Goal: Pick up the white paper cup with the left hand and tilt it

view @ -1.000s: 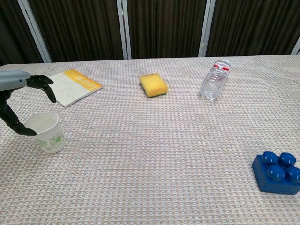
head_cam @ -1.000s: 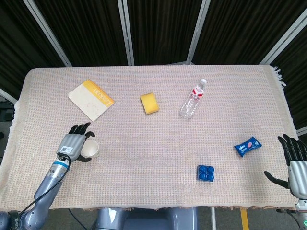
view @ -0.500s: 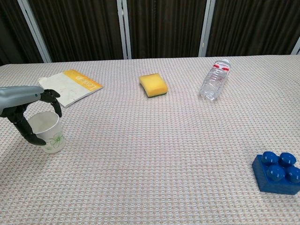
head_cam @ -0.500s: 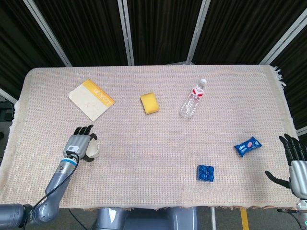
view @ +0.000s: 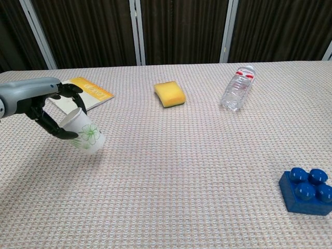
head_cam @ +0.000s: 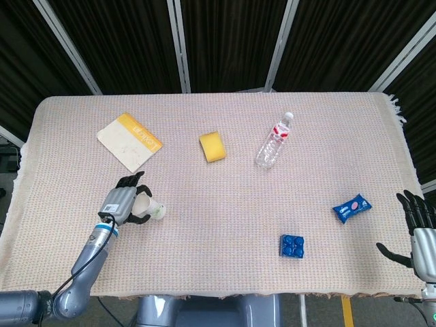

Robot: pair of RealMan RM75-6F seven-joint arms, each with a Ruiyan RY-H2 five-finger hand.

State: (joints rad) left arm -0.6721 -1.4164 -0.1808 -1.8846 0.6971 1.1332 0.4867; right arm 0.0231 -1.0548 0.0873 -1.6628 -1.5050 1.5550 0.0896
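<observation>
The white paper cup (view: 85, 134) with a green flower print is lifted off the cloth and tilted, its base pointing right and down. My left hand (view: 54, 111) grips it near the rim, fingers wrapped around it. From the head view the cup (head_cam: 151, 210) pokes out to the right of the left hand (head_cam: 124, 203) near the table's left front. My right hand (head_cam: 419, 225) hangs past the table's right front corner, fingers spread, holding nothing.
A yellow-and-white booklet (head_cam: 129, 140) lies behind the left hand. A yellow sponge (head_cam: 213, 146) and a lying water bottle (head_cam: 274, 141) sit mid-table. A blue brick (head_cam: 293, 246) and a blue snack packet (head_cam: 352, 207) lie at the right front.
The left hand closed around the cup, lifted it off the table, carried it slightly right and tilted it. The right hand stayed put.
</observation>
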